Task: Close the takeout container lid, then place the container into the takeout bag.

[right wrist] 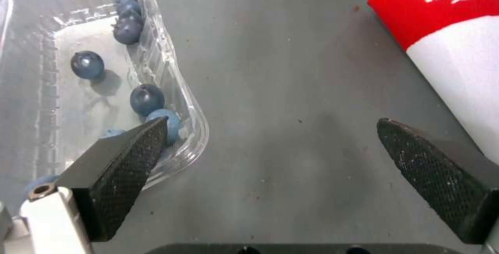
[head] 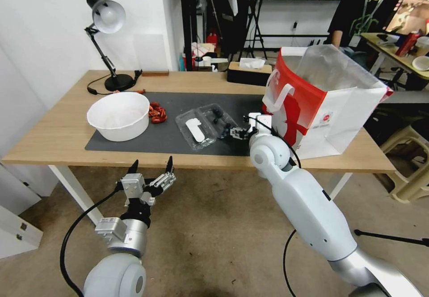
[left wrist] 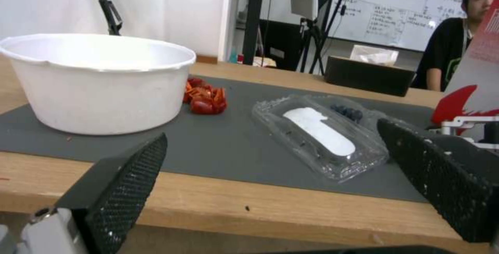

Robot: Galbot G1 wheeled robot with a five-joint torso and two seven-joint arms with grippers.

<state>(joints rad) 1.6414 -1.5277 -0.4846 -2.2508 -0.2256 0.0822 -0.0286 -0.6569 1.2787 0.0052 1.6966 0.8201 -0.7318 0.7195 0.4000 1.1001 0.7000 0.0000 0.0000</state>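
The container [head: 217, 117] lies open on the dark mat, its shallow tray holding a few dark blueberries [right wrist: 146, 98]. The takeout container lid [head: 195, 131], with its white oblong label [left wrist: 318, 130], lies flat beside the tray on the bowl's side. My right gripper [head: 234, 132] is open, low over the mat between the tray and the takeout bag [head: 321, 105]. In the right wrist view one finger [right wrist: 124, 164] overlaps the tray's corner [right wrist: 192, 129]. My left gripper [head: 152, 163] hangs open in front of the table's front edge, facing the lid [left wrist: 319, 137].
A big white bowl [head: 118, 115] stands at the mat's left, with red pieces [head: 157, 113] beside it. A desk lamp [head: 107, 20] and a dark tissue box [head: 248, 71] stand at the back. The bag stands open near the table's right edge.
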